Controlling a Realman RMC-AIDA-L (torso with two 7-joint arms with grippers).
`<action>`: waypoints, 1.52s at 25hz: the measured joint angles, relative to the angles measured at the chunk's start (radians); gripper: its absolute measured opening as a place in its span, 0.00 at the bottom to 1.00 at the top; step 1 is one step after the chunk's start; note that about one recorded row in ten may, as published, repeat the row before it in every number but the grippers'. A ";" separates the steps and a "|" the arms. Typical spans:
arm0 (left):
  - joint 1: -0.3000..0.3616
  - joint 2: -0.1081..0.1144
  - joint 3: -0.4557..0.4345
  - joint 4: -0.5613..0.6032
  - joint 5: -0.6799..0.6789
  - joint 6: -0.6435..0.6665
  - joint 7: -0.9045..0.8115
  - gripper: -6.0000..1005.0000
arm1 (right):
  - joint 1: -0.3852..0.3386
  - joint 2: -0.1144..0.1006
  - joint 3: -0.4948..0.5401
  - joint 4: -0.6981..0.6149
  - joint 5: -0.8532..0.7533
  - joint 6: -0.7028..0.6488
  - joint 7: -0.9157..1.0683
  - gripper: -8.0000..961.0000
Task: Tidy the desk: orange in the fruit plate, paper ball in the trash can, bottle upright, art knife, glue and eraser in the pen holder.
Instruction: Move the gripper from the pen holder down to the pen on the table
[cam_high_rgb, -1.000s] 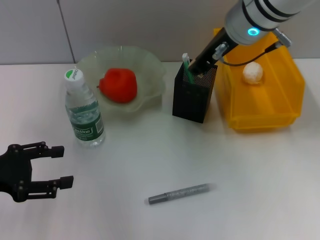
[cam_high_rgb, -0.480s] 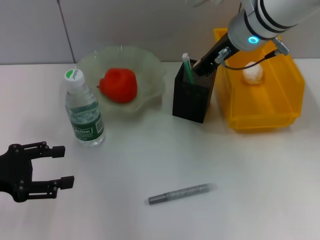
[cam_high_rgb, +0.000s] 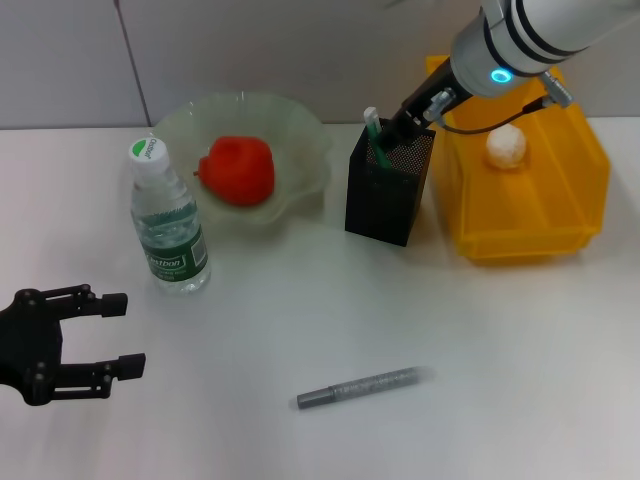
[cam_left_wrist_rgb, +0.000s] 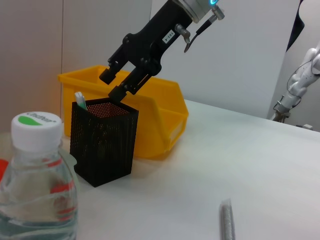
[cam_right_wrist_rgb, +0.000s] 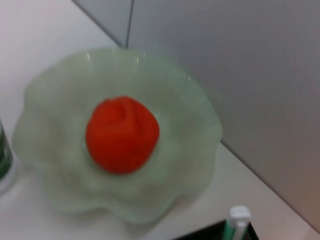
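Right gripper (cam_high_rgb: 393, 133): poised just above the open mouth of the pen holder (cam_high_rgb: 388, 190), fingers (cam_left_wrist_rgb: 114, 84) slightly apart with nothing seen between them. Pen holder: upright on the counter (cam_high_rgb: 300, 320), directly beneath those fingers, with a green-and-white stick (cam_high_rgb: 373, 128) standing inside against its wall, just beside the fingertips. Trash can (cam_high_rgb: 540, 215): just beyond the holder on the far side of the fingers, paper ball (cam_high_rgb: 506, 145) lying within. Fruit plate (cam_high_rgb: 300, 130): on the holder's other side, orange (cam_high_rgb: 238, 170) resting at its centre. Bottle (cam_high_rgb: 166, 222): upright beside the plate, well apart from the right fingers. Silver pen-shaped tool (cam_high_rgb: 360, 387): flat on the counter, well apart from both grippers. Left gripper (cam_high_rgb: 110, 333): low at the near counter edge, fingers spread and empty, bottle the nearest item to them.
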 joint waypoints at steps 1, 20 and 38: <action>0.000 0.000 0.000 0.000 0.000 0.000 0.000 0.80 | -0.009 0.000 0.001 -0.011 0.029 0.007 -0.013 0.49; -0.004 0.002 0.000 0.000 -0.003 0.002 -0.013 0.80 | -0.127 -0.009 0.030 -0.126 0.499 -0.444 -0.529 0.69; -0.005 -0.006 0.009 -0.001 0.001 0.001 -0.010 0.80 | -0.034 0.004 -0.237 0.041 0.358 -0.410 -0.521 0.69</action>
